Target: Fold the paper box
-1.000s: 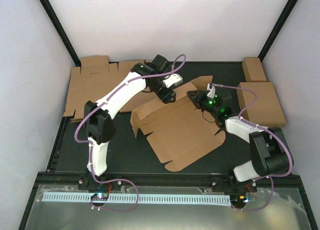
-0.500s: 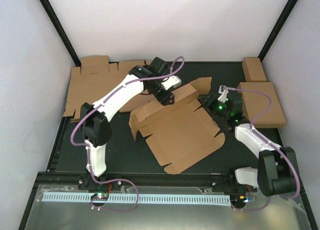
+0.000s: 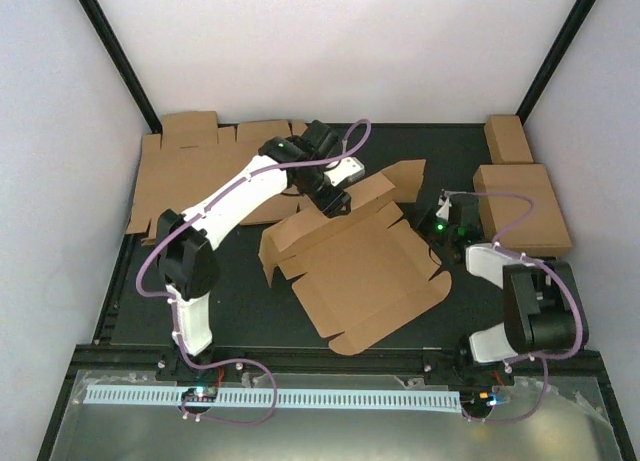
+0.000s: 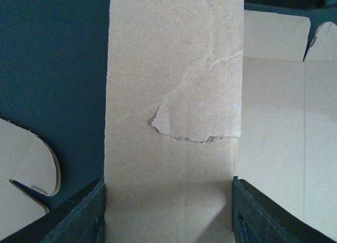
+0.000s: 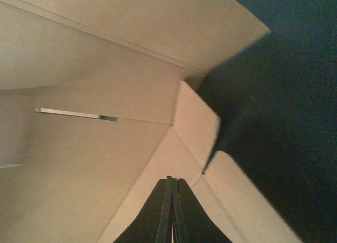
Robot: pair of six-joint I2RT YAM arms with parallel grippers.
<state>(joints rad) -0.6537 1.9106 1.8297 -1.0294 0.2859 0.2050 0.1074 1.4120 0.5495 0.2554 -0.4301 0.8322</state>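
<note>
Left end effector (image 4: pixel 168 185) stands wide, astride a raised far flap of the paper box (image 3: pixel 355 271). Right end effector (image 5: pixel 171 185) is pinched closed and empty, above the box's right corner fold. The box lies partly folded mid-bench (image 3: pixel 230 301), between both arms.

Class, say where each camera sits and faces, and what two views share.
Top: above and behind, looking down at the table; left arm, right arm, paper box show.
Left wrist: on the left arm, looking down on a flap between fingers of the left claw.
Right wrist: on the right arm, facing a raised box corner; shut right claw shows.
Shared: all see the paper box.
</note>
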